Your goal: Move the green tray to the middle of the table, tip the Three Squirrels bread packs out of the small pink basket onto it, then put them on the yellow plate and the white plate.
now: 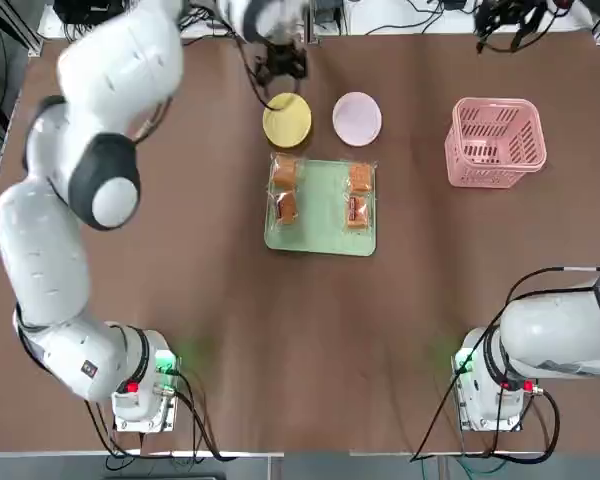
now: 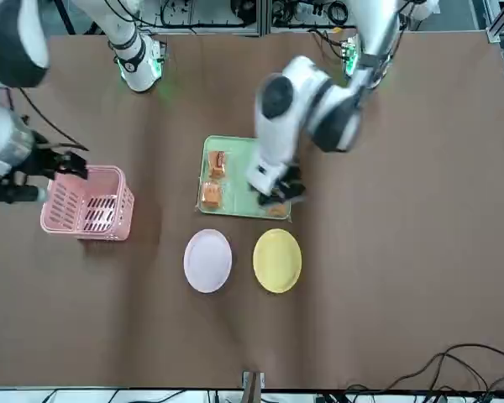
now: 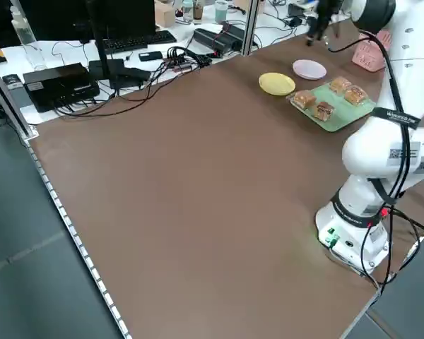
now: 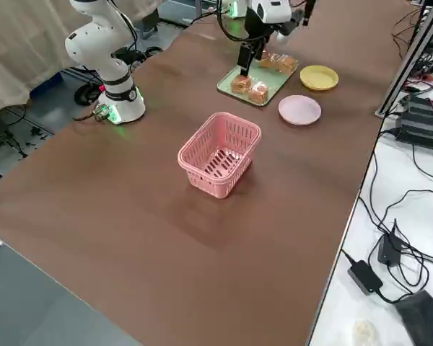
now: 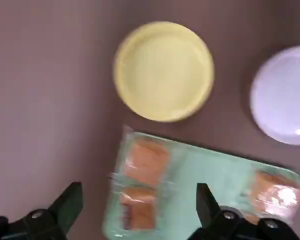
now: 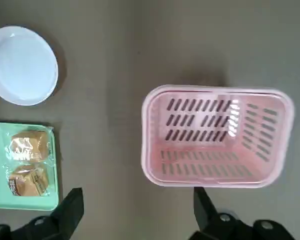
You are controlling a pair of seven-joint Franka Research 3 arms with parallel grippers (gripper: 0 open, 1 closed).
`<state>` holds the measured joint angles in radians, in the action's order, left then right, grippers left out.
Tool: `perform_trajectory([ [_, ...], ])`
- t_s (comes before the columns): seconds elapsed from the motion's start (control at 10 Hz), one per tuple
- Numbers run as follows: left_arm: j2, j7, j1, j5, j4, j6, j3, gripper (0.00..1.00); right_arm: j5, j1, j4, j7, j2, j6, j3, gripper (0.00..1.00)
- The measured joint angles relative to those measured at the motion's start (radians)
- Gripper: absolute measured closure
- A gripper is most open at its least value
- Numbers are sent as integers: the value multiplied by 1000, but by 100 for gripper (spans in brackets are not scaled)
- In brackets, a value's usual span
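Observation:
The green tray (image 1: pixel 321 208) lies mid-table with several bread packs (image 1: pixel 285 190) on it in two pairs, the other pair on its right side (image 1: pixel 358 194). Just beyond it sit the yellow plate (image 1: pixel 287 120) and the white plate (image 1: pixel 357 118), both bare. The small pink basket (image 1: pixel 495 142) stands upright and empty at the right. My left gripper (image 5: pixel 137 212) hovers open, high above the tray's left side and the yellow plate (image 5: pixel 162 70). My right gripper (image 6: pixel 138 214) hangs open above the basket (image 6: pixel 217 135), holding nothing.
Brown tabletop stretches wide on the near side between the two arm bases (image 1: pixel 145 385). Cables and equipment (image 3: pixel 63 81) crowd the bench beyond the table's far edge. The left arm's large white links (image 1: pixel 100 120) reach over the table's left half.

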<state>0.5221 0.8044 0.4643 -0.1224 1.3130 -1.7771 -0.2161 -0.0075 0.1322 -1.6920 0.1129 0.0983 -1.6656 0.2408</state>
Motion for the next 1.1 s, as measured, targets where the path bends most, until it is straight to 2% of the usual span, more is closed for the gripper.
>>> perform_trajectory([
  [0.3,-12,-379,-278,22,8,87,-1,0,0,-1,-162,125,-4,-185,97,3],
  [0.6,-58,-594,-482,22,4,98,-3,0,-1,-12,-343,314,-3,-429,202,2],
  [0.8,-116,-663,-520,22,3,103,-2,0,-8,-45,-410,402,11,-516,220,2],
  [1.1,-177,-664,-515,25,14,115,-9,0,-148,-122,-418,603,103,-588,222,2],
])
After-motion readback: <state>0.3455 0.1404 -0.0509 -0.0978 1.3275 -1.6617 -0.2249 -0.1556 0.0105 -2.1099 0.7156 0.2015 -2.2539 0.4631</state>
